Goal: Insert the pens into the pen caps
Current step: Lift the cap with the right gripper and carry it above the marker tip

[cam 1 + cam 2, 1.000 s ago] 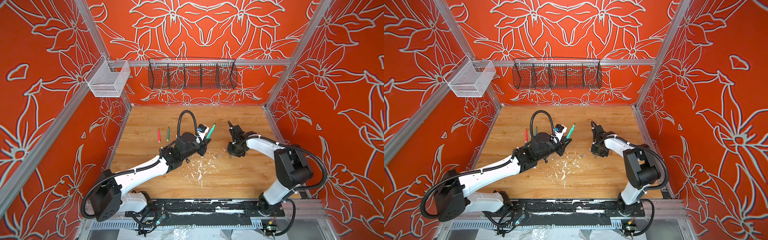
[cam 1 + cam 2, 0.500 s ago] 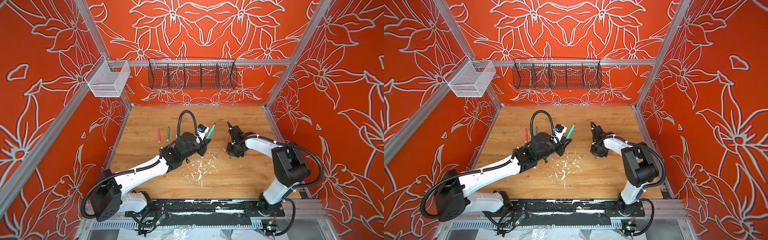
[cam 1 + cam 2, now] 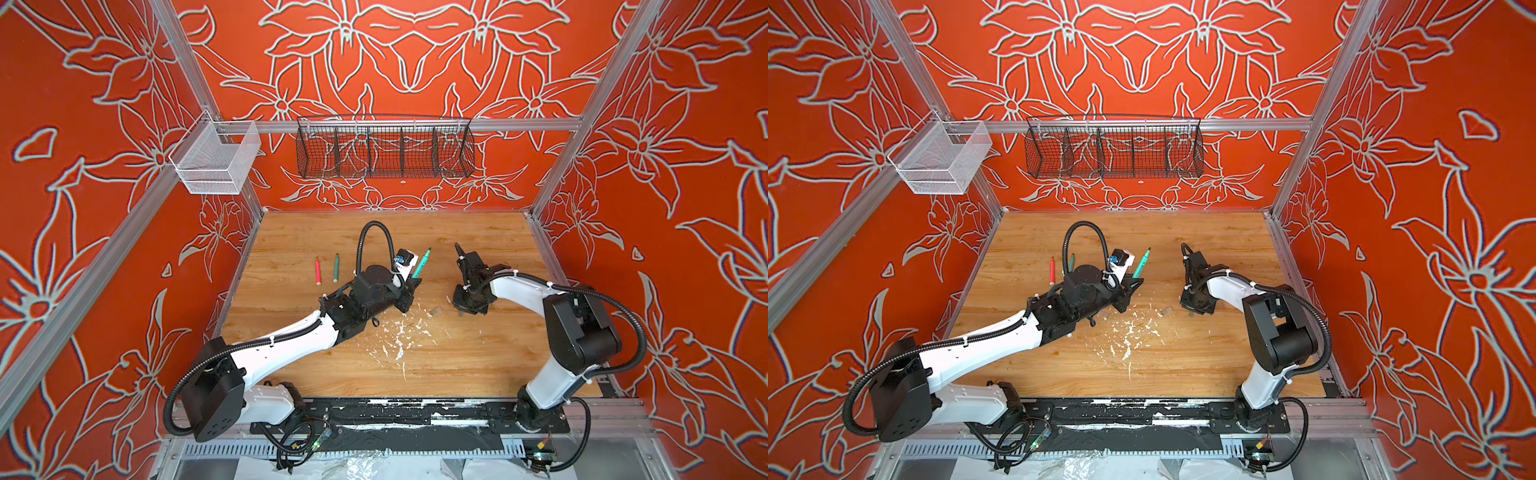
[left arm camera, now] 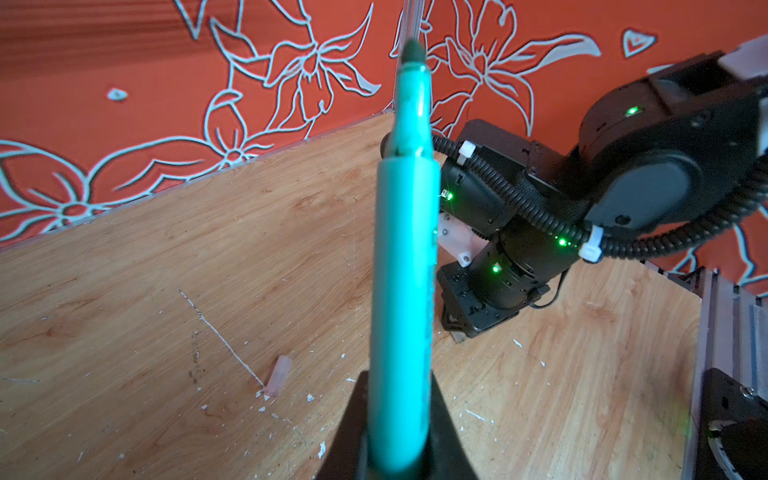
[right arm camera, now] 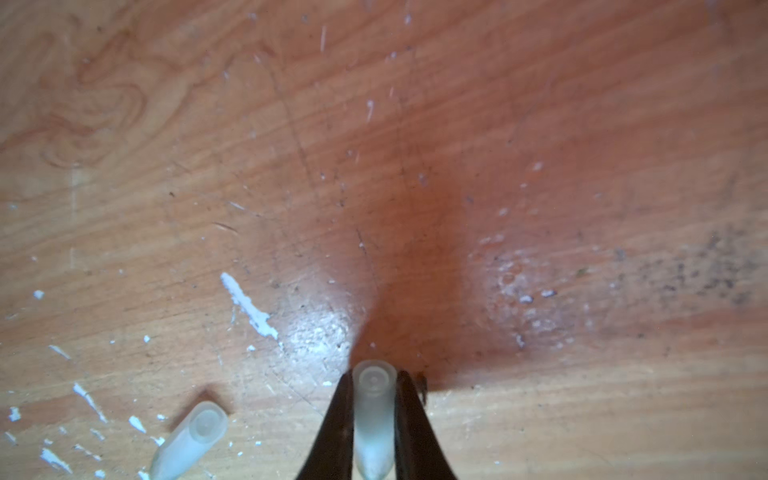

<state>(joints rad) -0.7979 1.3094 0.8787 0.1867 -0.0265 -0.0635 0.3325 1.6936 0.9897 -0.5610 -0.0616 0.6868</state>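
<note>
- Lining three sides of the cell, orange-red walls with white flower outlines (image 3: pixel 415 62) stand behind silver aluminium frame posts (image 3: pixel 589 108).
- Below lies a light wood-grain tabletop (image 3: pixel 457 365), scuffed. White paint flecks (image 3: pixel 399 336) scatter across its middle toward the near side.
- On the far wall hangs a black wire basket (image 3: pixel 384 149) with dividers, and a white mesh basket (image 3: pixel 216 162) hangs at the far left corner.
- Along the near edge runs a black base rail (image 3: pixel 374 415).
- Near the table's middle, the left gripper (image 4: pixel 397 376) is clamped on a teal-green marker pen (image 4: pixel 405 249), held off the wood and slanting up with its dark tip toward the far right.
- Right of centre, the right gripper (image 5: pixel 374 376) points down at the wood and pinches a small translucent greyish pen cap (image 5: pixel 373 419) between narrow jaws. Whether the cap touches the wood I cannot tell.
- A second translucent pen cap (image 3: pixel 435 310) lies on the wood just left of the right gripper.
- A red-pink marker pen (image 3: pixel 318 271) and a darker green marker pen (image 3: pixel 336 268) lie side by side, not touching, on the far left of the table.
</note>
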